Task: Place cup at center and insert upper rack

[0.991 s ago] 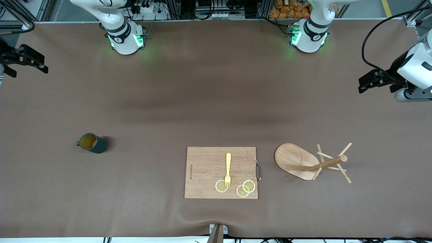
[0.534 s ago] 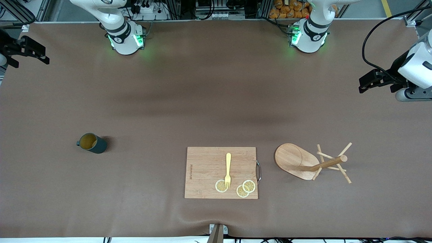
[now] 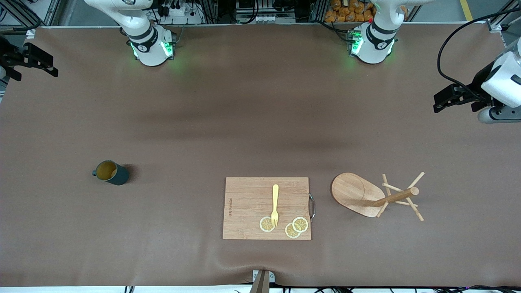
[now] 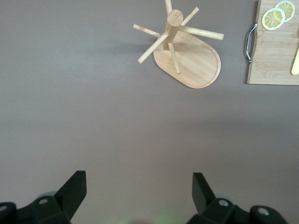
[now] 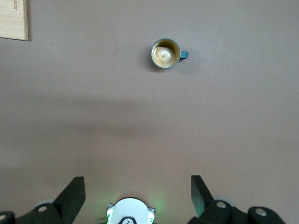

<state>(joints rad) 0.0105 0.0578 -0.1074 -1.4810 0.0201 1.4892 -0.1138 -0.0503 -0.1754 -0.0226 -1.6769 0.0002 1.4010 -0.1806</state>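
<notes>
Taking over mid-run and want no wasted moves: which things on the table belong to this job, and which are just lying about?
For the job:
- cup, upright, toward the right arm's end
- mug tree, toward the left arm's end
- left gripper and right gripper, both open, neither holding anything

Lying about:
- cutting board
- fork on it
- lemon slices on it

A high front camera overlooks the whole brown table (image 3: 244, 122); both wrist cameras look straight down from well above it, sharing that surface

A small dark imprint is showing on the cutting board (image 3: 266, 208) — too tiny to read — nothing else lettered.
</notes>
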